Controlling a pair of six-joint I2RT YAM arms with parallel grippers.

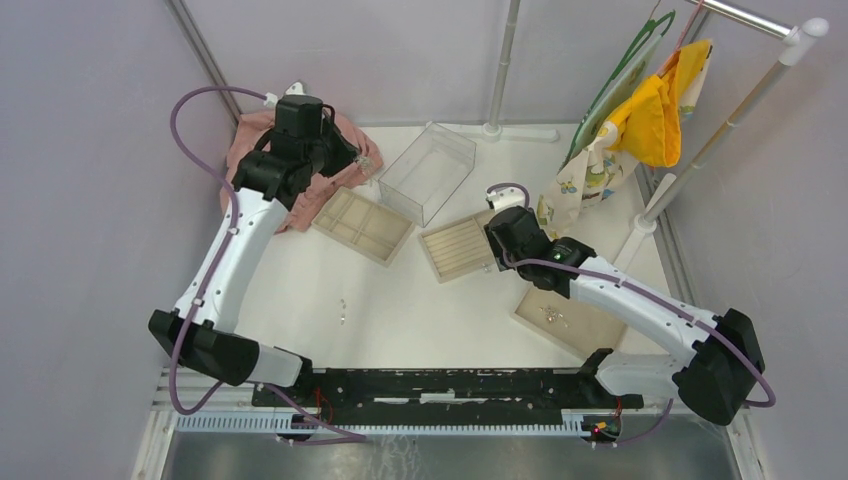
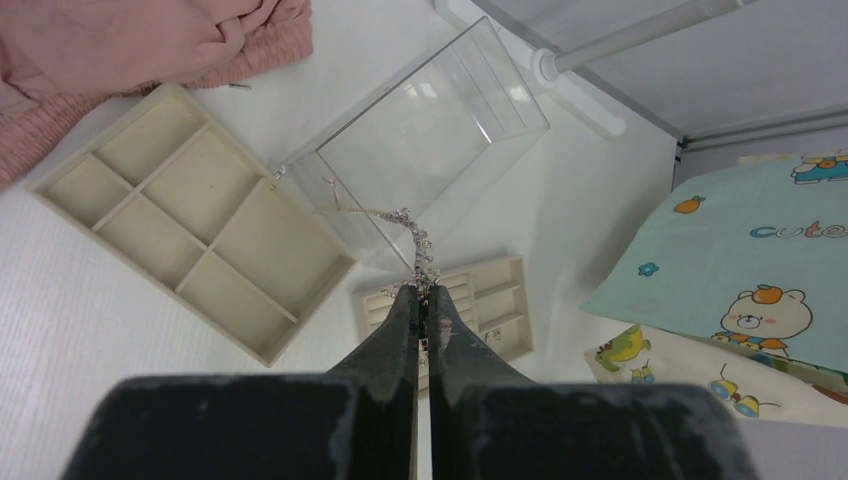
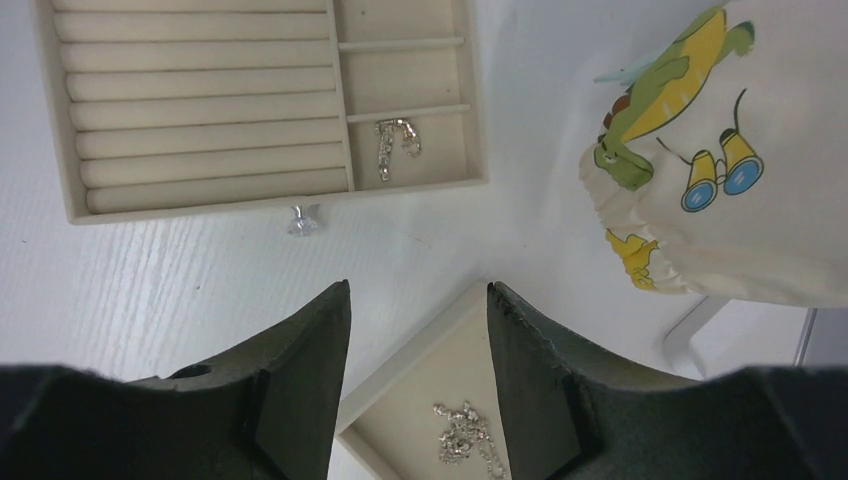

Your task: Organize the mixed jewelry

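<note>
Left wrist view: the left gripper [image 2: 425, 300] clamps a silver chain [image 2: 405, 222] trailing ahead of its tips; the divided tray [image 2: 150, 135] lies leftward below. The right gripper [image 3: 418, 300] gapes, empty.

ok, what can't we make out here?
- Top view: loose pieces on the table, too small to identify.
- Right wrist: plain tray and its jewelry pile, cut off by the bottom edge and the right gripper.
- Left wrist: ring tray, partly behind the left gripper holding the chain.
</note>
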